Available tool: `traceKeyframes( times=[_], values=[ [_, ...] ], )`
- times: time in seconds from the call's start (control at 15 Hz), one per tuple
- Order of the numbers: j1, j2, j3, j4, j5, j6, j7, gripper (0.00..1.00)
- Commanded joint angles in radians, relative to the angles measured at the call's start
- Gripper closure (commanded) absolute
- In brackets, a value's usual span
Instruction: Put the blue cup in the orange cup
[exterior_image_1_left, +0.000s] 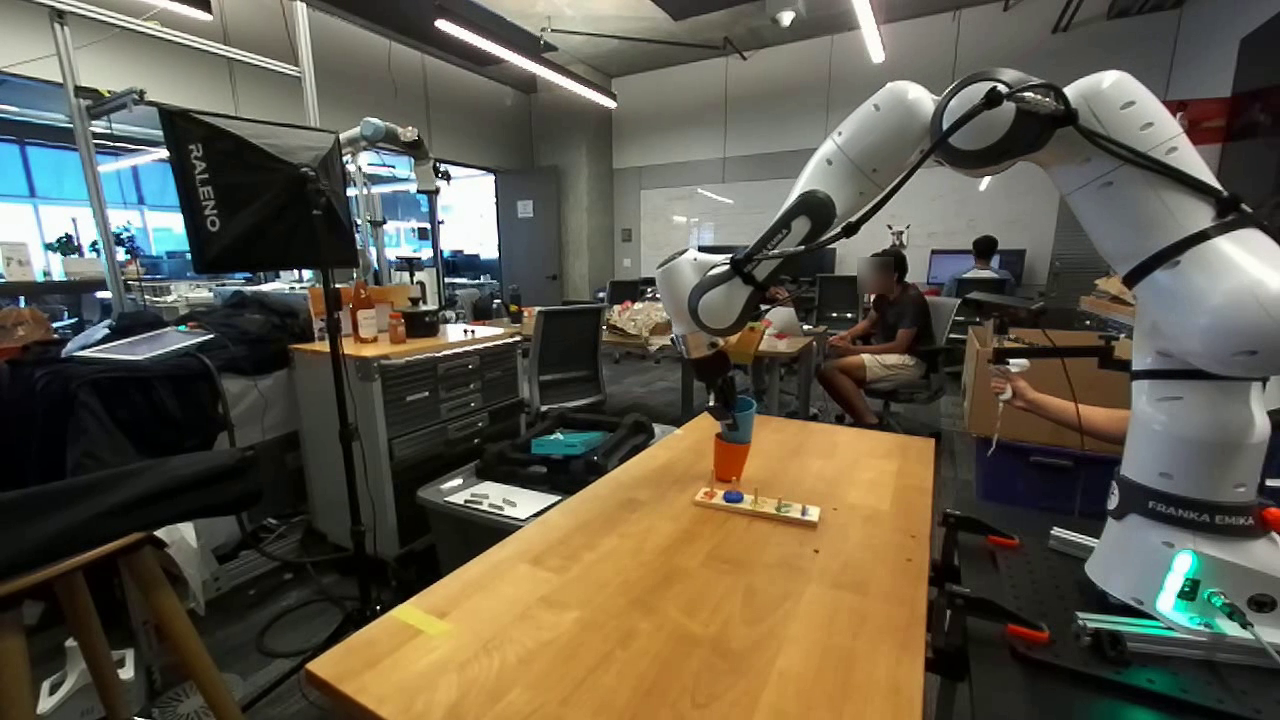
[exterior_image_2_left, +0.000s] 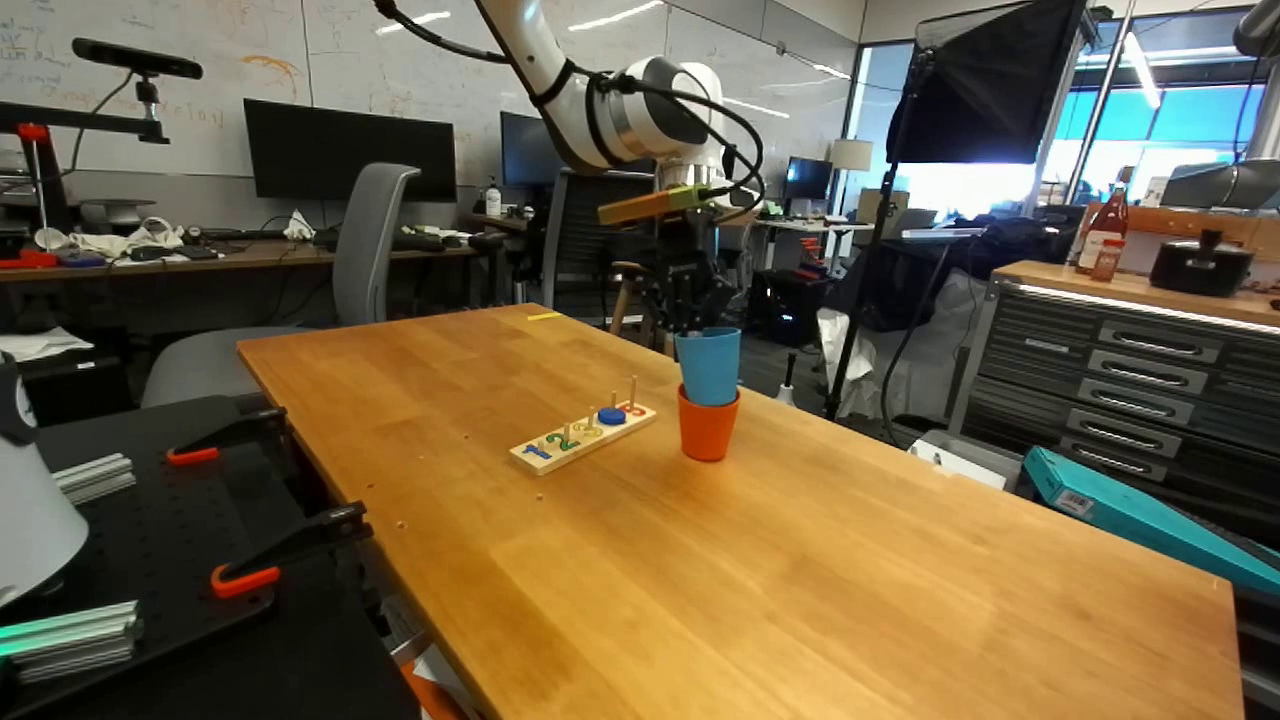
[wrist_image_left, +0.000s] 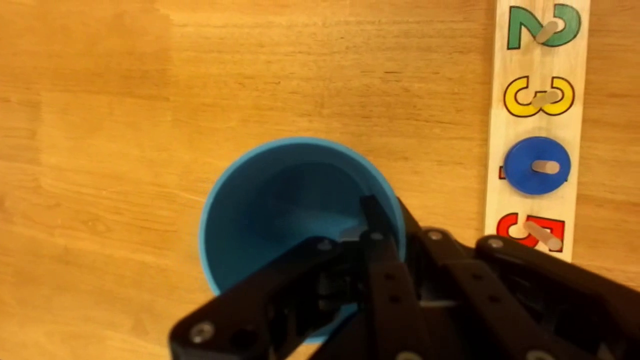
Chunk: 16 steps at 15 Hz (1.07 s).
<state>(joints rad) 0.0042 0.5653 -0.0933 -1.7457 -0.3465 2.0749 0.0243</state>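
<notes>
The blue cup (exterior_image_1_left: 741, 424) is upright over the mouth of the orange cup (exterior_image_1_left: 731, 461), which stands on the table. An exterior view also shows the blue cup (exterior_image_2_left: 711, 368) above the orange cup (exterior_image_2_left: 706, 432); its lower end meets the orange rim, and how deep it sits inside is hidden. In the wrist view the blue cup (wrist_image_left: 270, 210) is seen from above and hides the orange cup. My gripper (wrist_image_left: 386, 210) has one finger inside and one outside the blue cup's wall, pinching its rim. The gripper (exterior_image_2_left: 690, 322) points down in the exterior views.
A wooden number board with pegs (exterior_image_2_left: 560, 452) lies close beside the cups and carries a blue disc (exterior_image_2_left: 611, 416); the board is to the right in the wrist view (wrist_image_left: 537, 120). The wooden table (exterior_image_1_left: 640, 620) has its long edge near the orange cup.
</notes>
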Motion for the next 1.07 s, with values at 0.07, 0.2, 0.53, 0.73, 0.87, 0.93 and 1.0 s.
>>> traceKeyframes(
  times=[0.07,0.2,0.53,0.73,0.87,0.93,1.0],
  values=[
    [0.009,0.042,0.001,0.064,0.005,-0.034,0.008,0.98],
    [0.004,0.041,0.007,0.076,0.020,-0.051,-0.005,0.67],
    [-0.031,0.010,0.065,0.102,0.126,-0.149,-0.150,0.29],
    [-0.033,-0.052,0.088,0.086,0.155,-0.200,-0.226,0.07],
    [-0.029,-0.102,0.096,0.069,0.157,-0.223,-0.262,0.00],
    [-0.028,-0.127,0.099,0.059,0.153,-0.228,-0.276,0.00],
    [-0.024,-0.156,0.100,0.051,0.146,-0.238,-0.282,0.00]
  ],
)
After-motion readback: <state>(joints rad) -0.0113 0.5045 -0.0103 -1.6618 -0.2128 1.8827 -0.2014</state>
